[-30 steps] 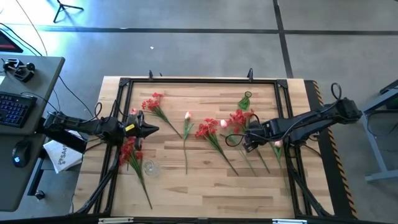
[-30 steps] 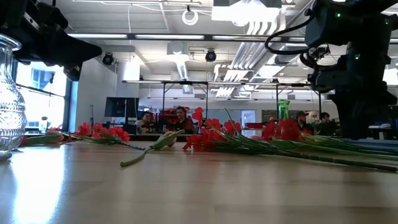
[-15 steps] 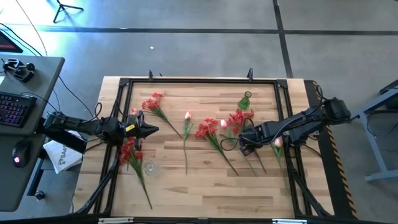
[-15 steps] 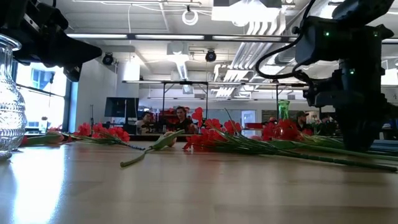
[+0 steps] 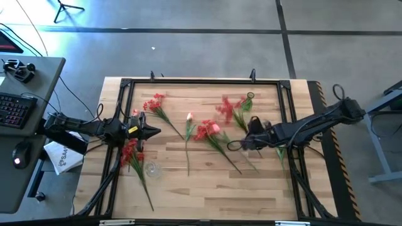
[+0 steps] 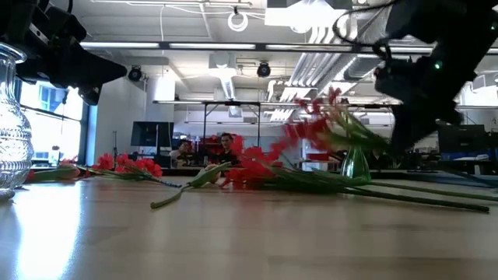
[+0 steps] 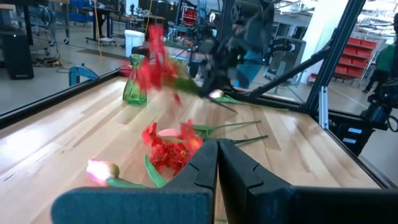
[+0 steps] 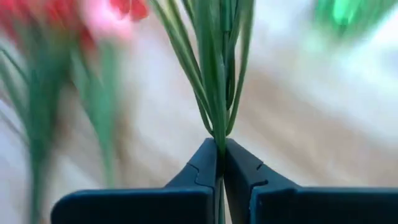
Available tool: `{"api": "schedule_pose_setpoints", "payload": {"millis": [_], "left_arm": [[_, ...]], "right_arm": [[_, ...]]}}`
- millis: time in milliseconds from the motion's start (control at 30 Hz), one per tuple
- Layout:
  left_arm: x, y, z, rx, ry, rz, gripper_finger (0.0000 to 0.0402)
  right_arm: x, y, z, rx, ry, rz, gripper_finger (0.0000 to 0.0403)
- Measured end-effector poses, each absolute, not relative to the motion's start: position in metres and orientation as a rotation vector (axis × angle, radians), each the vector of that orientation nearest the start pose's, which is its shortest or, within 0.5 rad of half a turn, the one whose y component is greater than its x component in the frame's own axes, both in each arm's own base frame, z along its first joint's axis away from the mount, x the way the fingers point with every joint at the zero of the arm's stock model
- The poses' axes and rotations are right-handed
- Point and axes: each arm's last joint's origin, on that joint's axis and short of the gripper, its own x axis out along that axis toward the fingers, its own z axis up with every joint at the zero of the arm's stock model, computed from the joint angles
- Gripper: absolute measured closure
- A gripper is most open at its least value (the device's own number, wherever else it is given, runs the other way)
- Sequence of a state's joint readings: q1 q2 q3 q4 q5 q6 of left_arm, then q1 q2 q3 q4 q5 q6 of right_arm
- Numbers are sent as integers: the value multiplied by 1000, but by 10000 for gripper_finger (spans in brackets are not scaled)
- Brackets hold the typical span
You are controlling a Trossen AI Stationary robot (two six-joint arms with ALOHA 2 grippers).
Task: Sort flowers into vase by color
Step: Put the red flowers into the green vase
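Right gripper lifts a red flower by its stem, bound for a vase

Closest to its own camera, the right gripper [image 8: 220,163] has its jaws pinched tight on the green stem of a red flower [image 5: 227,108], partway up the stalk, so the heavy blossom swings free ahead of the jaws and clear of the table [image 5: 188,188]; holding it there probably lets the stem end be dropped first into a vase mouth. Just beyond the jaws stands the green vase [image 5: 249,100], a likely home for this colour, though I cannot be sure. Farther off, the other flowers [image 5: 207,130] lie flat on the wood, awaiting sorting. At the far side the left gripper [image 7: 217,163] hovers with its jaws closed on nothing, near the clear glass vase [image 6: 11,124].
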State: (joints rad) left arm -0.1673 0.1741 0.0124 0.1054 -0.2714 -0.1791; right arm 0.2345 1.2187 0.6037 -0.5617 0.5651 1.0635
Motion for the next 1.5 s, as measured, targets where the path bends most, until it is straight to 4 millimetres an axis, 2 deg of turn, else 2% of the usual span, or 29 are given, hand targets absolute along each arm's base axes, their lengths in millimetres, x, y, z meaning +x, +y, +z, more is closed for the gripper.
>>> {"api": "schedule_pose_setpoints", "payload": {"millis": [133, 267, 367, 467, 600, 667, 733, 867, 1000, 1100, 1200, 1300, 1500], "left_arm": [[107, -10, 164, -166, 46, 109, 401], [107, -10, 164, -166, 46, 109, 401], [107, -10, 164, -166, 46, 109, 401], [107, -10, 163, -167, 48, 106, 401], [107, -11, 163, -170, 52, 74, 401], [107, -11, 163, -178, 52, 65, 401], [107, -11, 163, -187, 52, 65, 401], [107, -11, 163, -193, 54, 66, 401], [107, -11, 162, -192, 61, 67, 401], [108, -12, 162, -192, 67, 67, 401], [108, -12, 162, -194, 64, 67, 401], [108, -12, 163, -195, 54, 66, 401], [108, -12, 165, -199, 35, 64, 401]], "right_arm": [[209, 28, 202, 283, 506, -770, 400], [226, 21, 229, -18, 366, -669, 401], [237, 4, 245, -140, 281, -557, 401], [241, -26, 255, -176, 212, -465, 402], [228, -71, 263, -139, 167, -612, 402], [219, -86, 270, -125, 128, -677, 402], [210, -94, 280, -122, 69, -689, 402], [194, -95, 297, -140, -24, -673, 402], [168, -89, 284, -141, -129, -739, 403], [143, -82, 265, -107, -273, -828, 403], [125, -75, 246, -72, -389, -840, 403], [116, -73, 233, -40, -437, -858, 403], [114, -78, 219, -16, -389, -923, 403]]}}
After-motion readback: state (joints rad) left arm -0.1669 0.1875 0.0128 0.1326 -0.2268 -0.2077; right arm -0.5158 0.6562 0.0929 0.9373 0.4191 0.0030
